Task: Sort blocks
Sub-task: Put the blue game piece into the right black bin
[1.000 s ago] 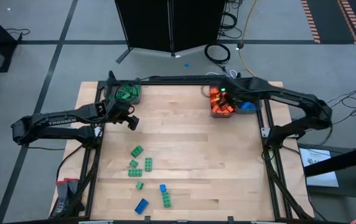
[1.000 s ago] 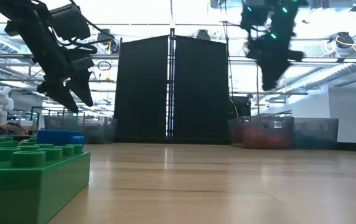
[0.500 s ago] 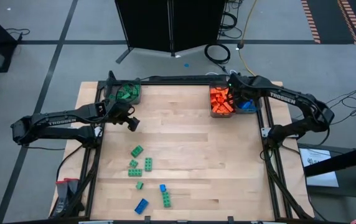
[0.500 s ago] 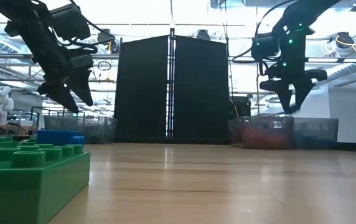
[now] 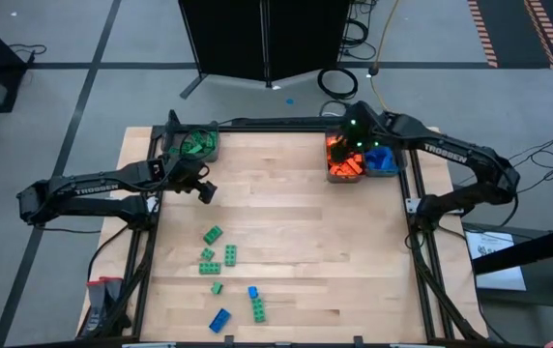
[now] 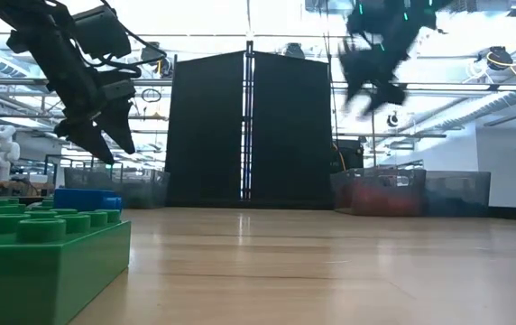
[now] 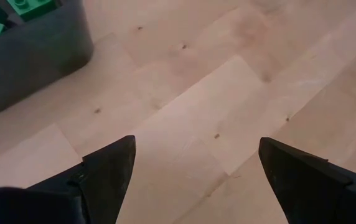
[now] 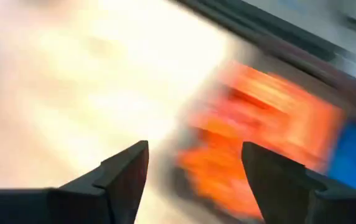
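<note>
Loose blocks lie flat on the near-left part of the table: several green ones and two blue ones. In the low view a green block and a blue block fill the near left. My left gripper hangs open above bare wood beside the green bin, nothing between its fingers. My right gripper is open and empty, high above the orange bin; in the low view the right gripper is blurred.
Three grey bins stand along the far edge: one with green blocks at the far left, one with orange blocks and one with blue blocks side by side at the far right. A dark frame borders the table. The middle of the table is bare wood.
My right gripper, nearly shut above the orange bin, swung toward the table's right edge over the blue bin, sank and opened. It has since risen and swung back toward the left, over the orange bin, still open.
</note>
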Controlling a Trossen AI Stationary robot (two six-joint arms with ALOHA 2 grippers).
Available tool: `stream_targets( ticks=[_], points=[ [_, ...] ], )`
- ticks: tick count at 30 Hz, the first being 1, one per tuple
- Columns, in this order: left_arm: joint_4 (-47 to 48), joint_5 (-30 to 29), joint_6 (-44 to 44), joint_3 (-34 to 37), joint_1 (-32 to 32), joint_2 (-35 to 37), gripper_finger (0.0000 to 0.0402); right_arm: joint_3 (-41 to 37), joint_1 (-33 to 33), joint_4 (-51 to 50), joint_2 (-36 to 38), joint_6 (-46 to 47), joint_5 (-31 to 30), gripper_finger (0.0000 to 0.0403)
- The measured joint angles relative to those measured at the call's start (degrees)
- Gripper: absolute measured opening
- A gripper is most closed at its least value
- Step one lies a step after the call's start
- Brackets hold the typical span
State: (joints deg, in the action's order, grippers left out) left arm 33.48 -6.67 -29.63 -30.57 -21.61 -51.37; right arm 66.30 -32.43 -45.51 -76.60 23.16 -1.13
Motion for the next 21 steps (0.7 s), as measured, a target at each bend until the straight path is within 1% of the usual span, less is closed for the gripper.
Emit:
stream_targets(
  ticks=[3, 4, 5, 7, 9, 12, 16, 21],
  points=[
    [0.0, -0.8, 0.0, 0.0, 0.0, 0.0, 0.0343, 1.8, 7.8, 11.9, 0.0, -2.8, 11.2, 0.0244],
    [0.0, -1.0, 0.0, 0.0, 0.0, 0.0, 0.0343, 1.8, 10.6, 16.5, 0.0, -2.9, 13.3, 0.0242],
    [0.0, -1.1, 0.0, 0.0, 0.0, 0.0, 0.0343, 1.8, 13.5, 20.8, -0.4, -2.9, 13.9, 0.0241],
    [0.0, -1.1, 0.0, 0.0, 0.0, 0.0, 0.0343, 1.8, 19.1, 27.8, -1.4, -4.1, 13.7, 0.0238],
    [0.0, -1.2, 0.0, 0.0, 0.0, 0.0, 0.0343, 1.8, 24.1, 32.4, -3.4, -7.1, 13.0, 0.0237],
    [0.0, -1.3, 0.0, 0.0, 0.0, 0.0, 0.0343, 1.8, 30.4, 35.8, -7.6, -9.4, 11.9, 0.0237],
    [0.0, -1.3, 0.0, 0.0, 0.0, 0.0, 0.0343, 1.8, 36.9, 39.0, -15.1, -9.1, 11.7, 0.0237],
    [0.0, -1.3, 0.0, 0.0, 0.0, 0.0, 0.0343, 2.0, 42.7, 46.4, -24.2, -8.6, 11.6, 0.0237]
  ],
)
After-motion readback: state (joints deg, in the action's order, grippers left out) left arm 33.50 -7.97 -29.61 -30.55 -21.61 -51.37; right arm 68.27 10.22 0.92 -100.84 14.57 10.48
